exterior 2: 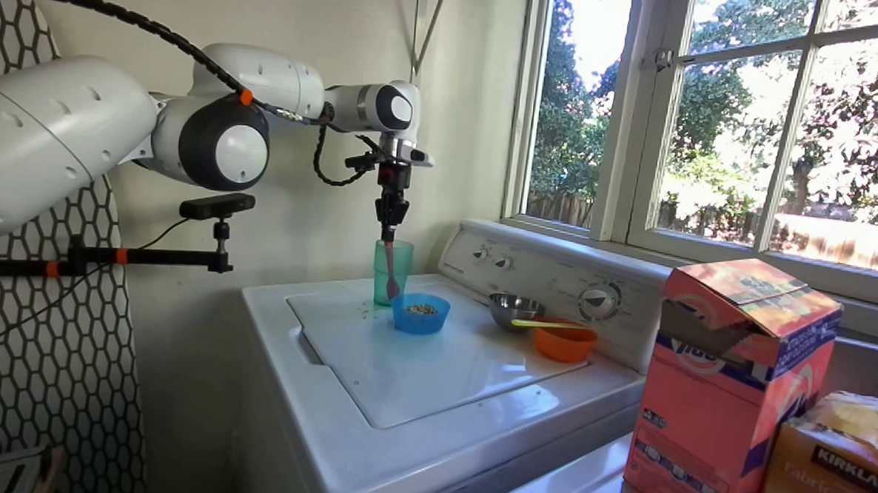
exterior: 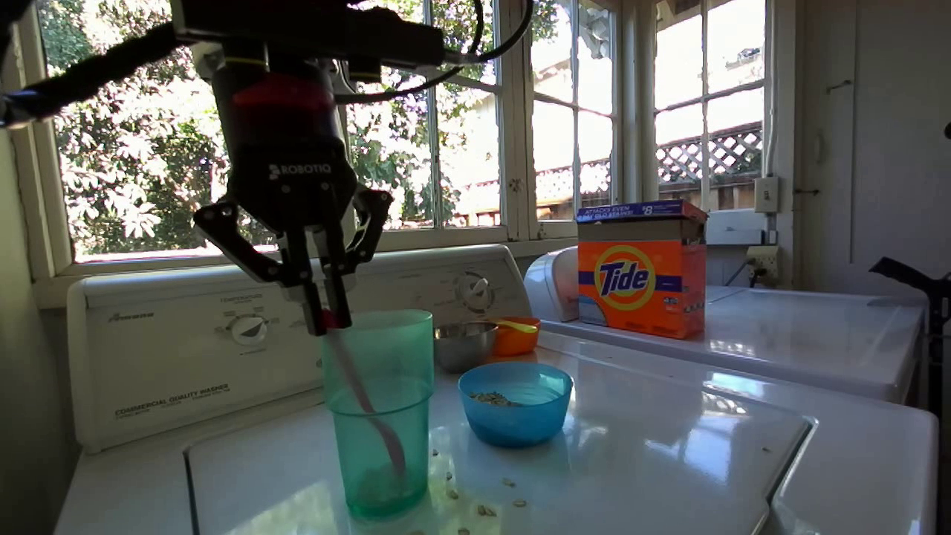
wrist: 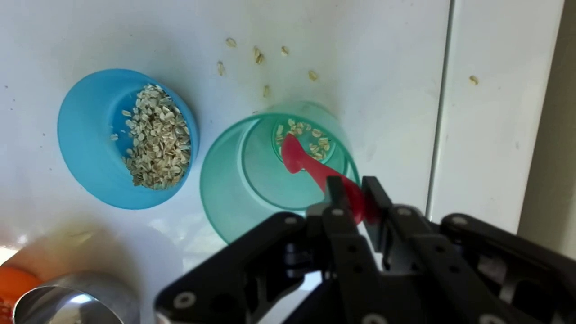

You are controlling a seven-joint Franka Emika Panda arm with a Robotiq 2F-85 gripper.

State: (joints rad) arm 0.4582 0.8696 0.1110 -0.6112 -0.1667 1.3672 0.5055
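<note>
My gripper points down at the rim of a translucent green cup. Its fingers are closed around the upper end of a red spoon, which hangs at a slant into the cup. Whether the fingers touch the rim I cannot tell. Some oat flakes lie at the cup's bottom, and the spoon's lower end is near them. Beside the cup stands a blue bowl with a heap of oats along one side. The cup stands upright in both exterior views.
A steel bowl and an orange bowl with a yellow utensil stand by the washer's control panel. Loose oats are scattered near the cup. A Tide box and a fabric softener box are farther off.
</note>
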